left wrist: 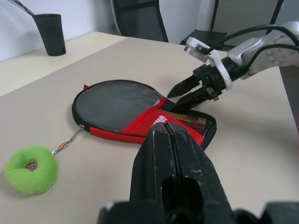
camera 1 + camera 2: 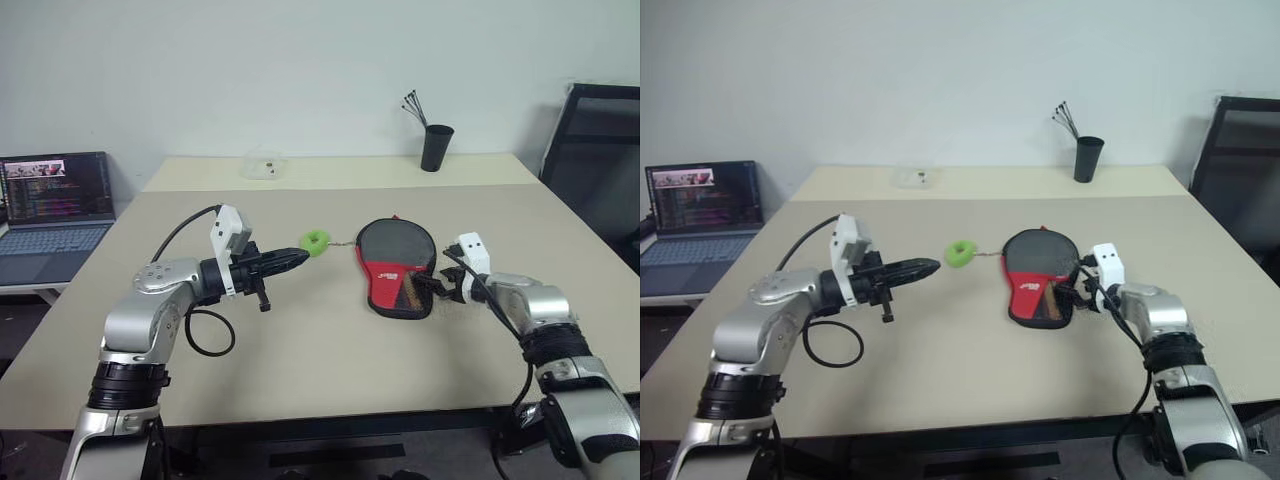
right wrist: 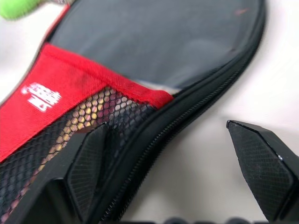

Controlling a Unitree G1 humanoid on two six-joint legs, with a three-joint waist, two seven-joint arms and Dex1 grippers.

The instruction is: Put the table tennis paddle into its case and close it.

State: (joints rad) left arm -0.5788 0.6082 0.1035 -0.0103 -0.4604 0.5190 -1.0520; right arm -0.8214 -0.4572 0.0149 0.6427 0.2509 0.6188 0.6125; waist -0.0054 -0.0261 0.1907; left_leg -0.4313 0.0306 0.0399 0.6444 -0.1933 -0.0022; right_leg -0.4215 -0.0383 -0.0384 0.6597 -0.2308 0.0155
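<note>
Table (image 2: 300, 370) first: a wide beige top, bare but for the case (image 2: 398, 265) lying flat right of centre, a black cup (image 2: 436, 148) at the far edge and a small clear box (image 2: 264, 166) near it; a laptop (image 2: 55, 215) sits on a lower surface off to the left. Case is black fabric with a red lower panel and mesh pocket, and its zip edge runs along the side seen from the right wrist; the paddle itself shows through the mesh, so it is inside already. I judge the case light and soft-walled but stiffened by what it holds, likely to slide on the smooth top if pushed, so the rim by the zip is the place to pinch. A green ring (image 2: 316, 241) lies on a short cord just left of the case. Right gripper (image 2: 441, 287) reaches low to the case's near right edge, fingers spread wide, one over the mesh and one off the rim. Left gripper (image 2: 290, 260) hangs above the table, level, pointing toward the ring, fingers pressed together on nothing.
</note>
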